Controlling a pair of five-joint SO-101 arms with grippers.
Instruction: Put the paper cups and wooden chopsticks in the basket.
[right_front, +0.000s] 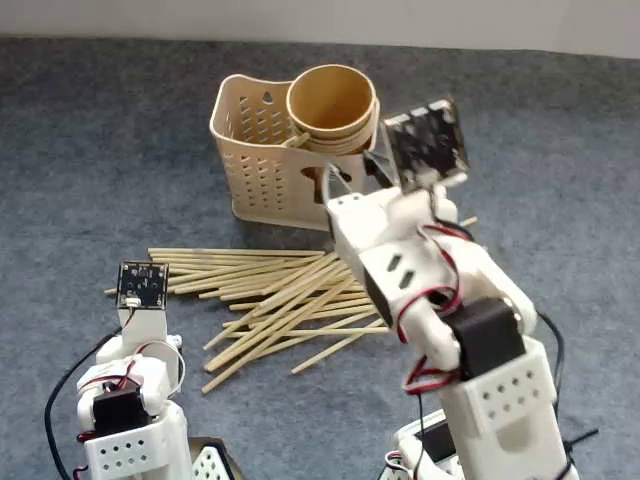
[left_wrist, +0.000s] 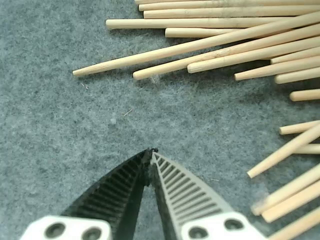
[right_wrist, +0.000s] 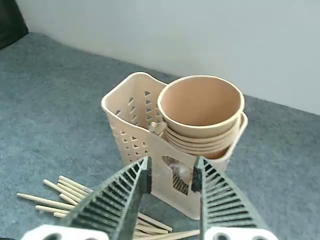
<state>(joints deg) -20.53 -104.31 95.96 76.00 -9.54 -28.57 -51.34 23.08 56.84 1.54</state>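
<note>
I am working over a grey felt surface (right_front: 80, 150) that meets a pale wall (right_front: 500, 18) along its 12 o'clock edge. At 7 o'clock in the high view sits the left arm. Its left gripper (left_wrist: 151, 152) is pinched tip to tip on nothing and hangs over bare felt, near the closest stick ends but not touching them.

The wooden chopsticks (right_front: 270, 300) lie loose in the middle of the surface, at the basket's 6 o'clock. Most have their long axis running 9 to 3 o'clock. The ones nearer me fan out and point from 8 toward 2 o'clock, several crossing each other.

The basket (right_front: 255, 170) stands upright at 12 o'clock with its mouth up. The paper cups (right_front: 330, 105) are nested in a stack in its 3 o'clock side, mouths up and rims above the basket wall.

The right arm rises from 5 o'clock. Its right gripper (right_wrist: 172, 172) faces the basket front, jaws apart and holding nothing. Felt stretches from the basket out to the 9 and 3 o'clock edges.
</note>
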